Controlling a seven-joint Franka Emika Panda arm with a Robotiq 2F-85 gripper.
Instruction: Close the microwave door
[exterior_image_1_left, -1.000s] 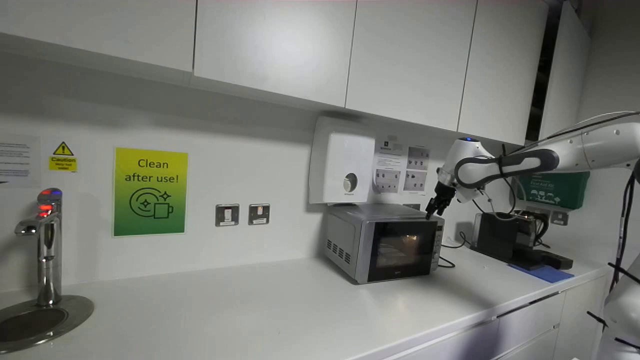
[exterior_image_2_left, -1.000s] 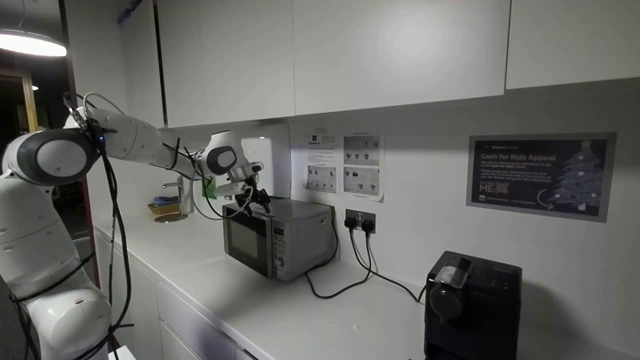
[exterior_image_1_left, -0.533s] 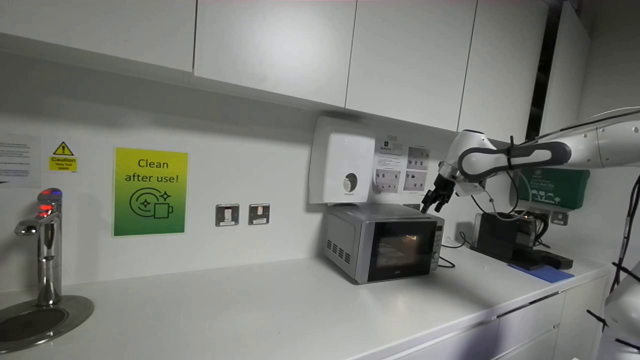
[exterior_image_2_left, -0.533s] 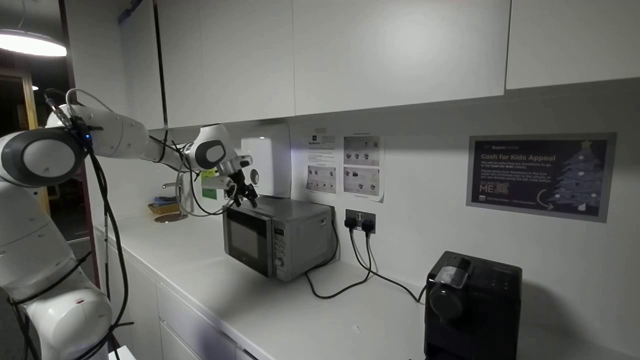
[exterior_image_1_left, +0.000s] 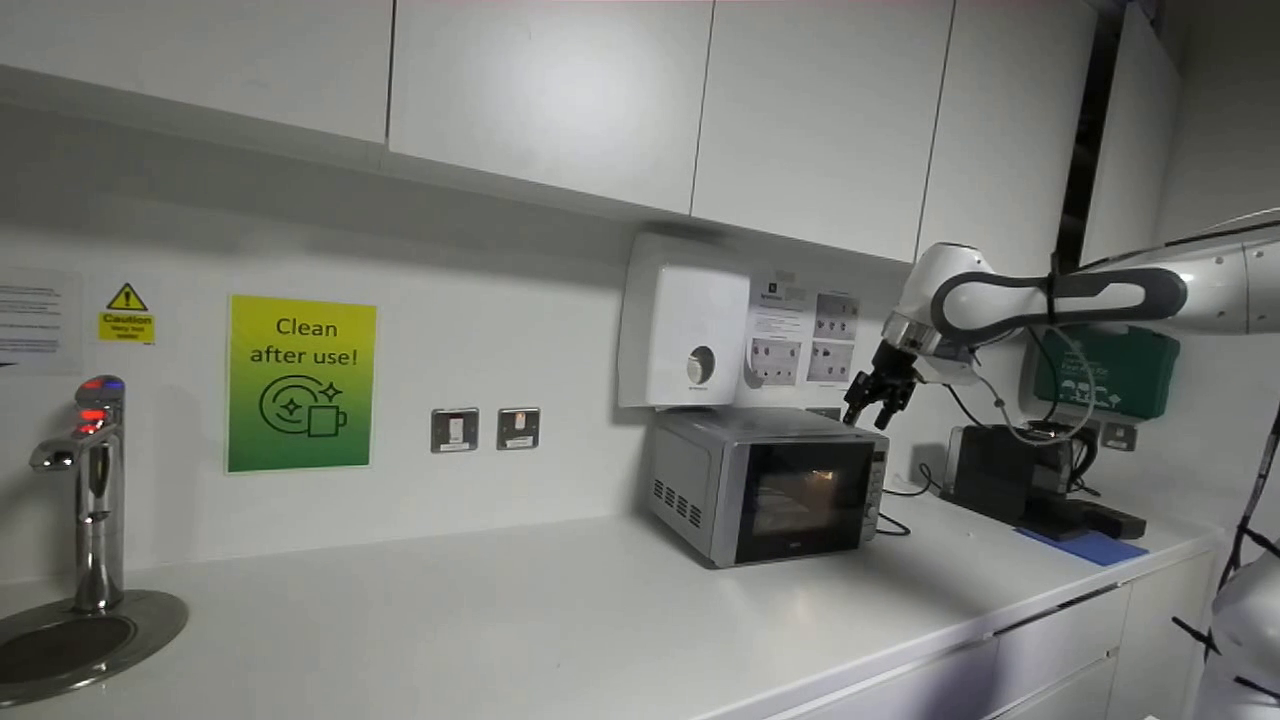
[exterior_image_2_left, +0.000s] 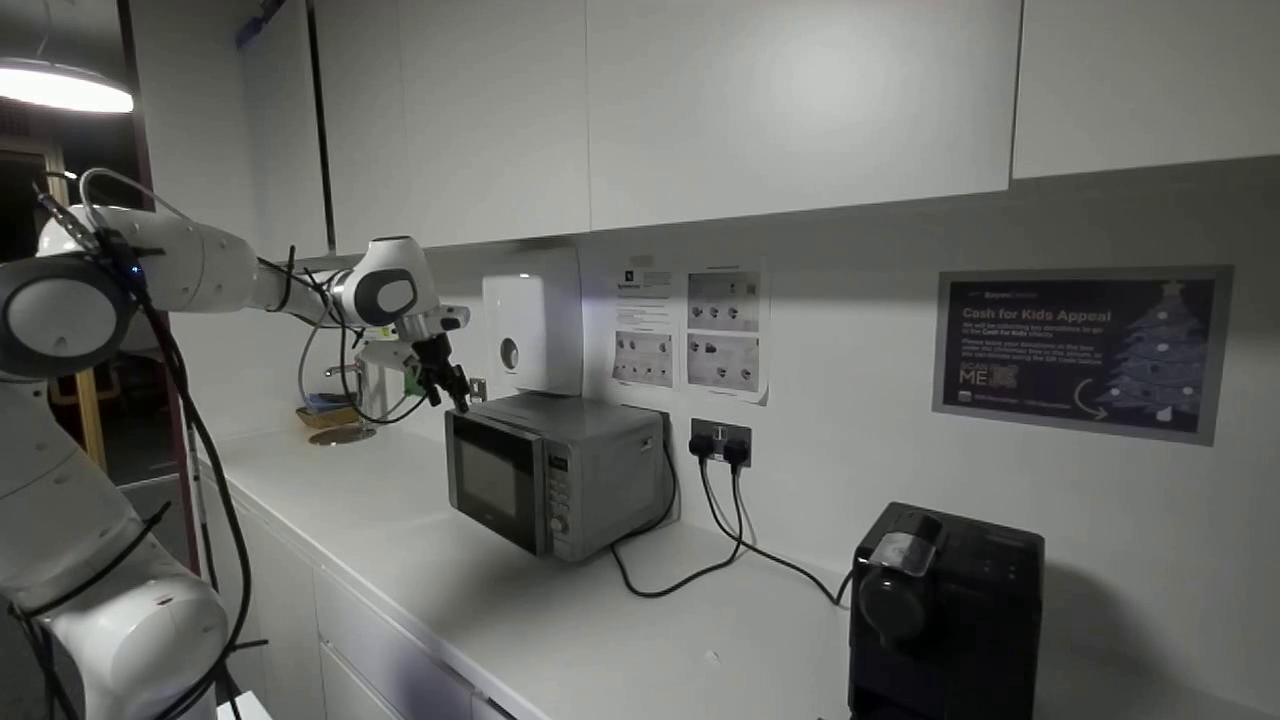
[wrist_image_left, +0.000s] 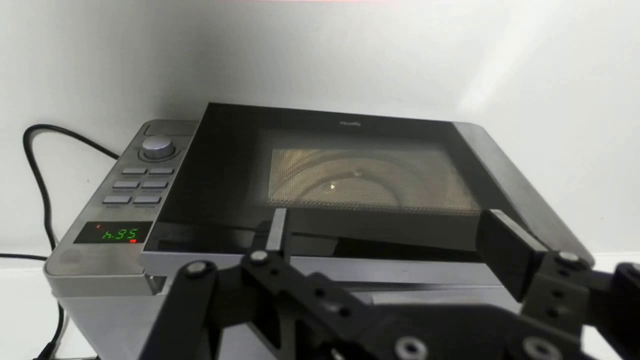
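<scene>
In the wrist view, the black two-fingered gripper (wrist_image_left: 392, 230) was cut off by the lower edge and hid parts of the black-framed, dark-glazed microwave door (wrist_image_left: 215, 170), behind whose metal mesh (wrist_image_left: 370, 175) the interior showed only indistinctly. In an exterior view, the white robot arm (exterior_image_1_left: 960, 300) ran out of frame and partly covered the green first-aid box (exterior_image_1_left: 1145, 370), the round steel basin (exterior_image_1_left: 160, 612) was cropped at the left, and print on the white paper sheets (exterior_image_1_left: 780, 322) was illegible. The boxy black coffee machine (exterior_image_2_left: 950, 620) was cropped below in an exterior view.
</scene>
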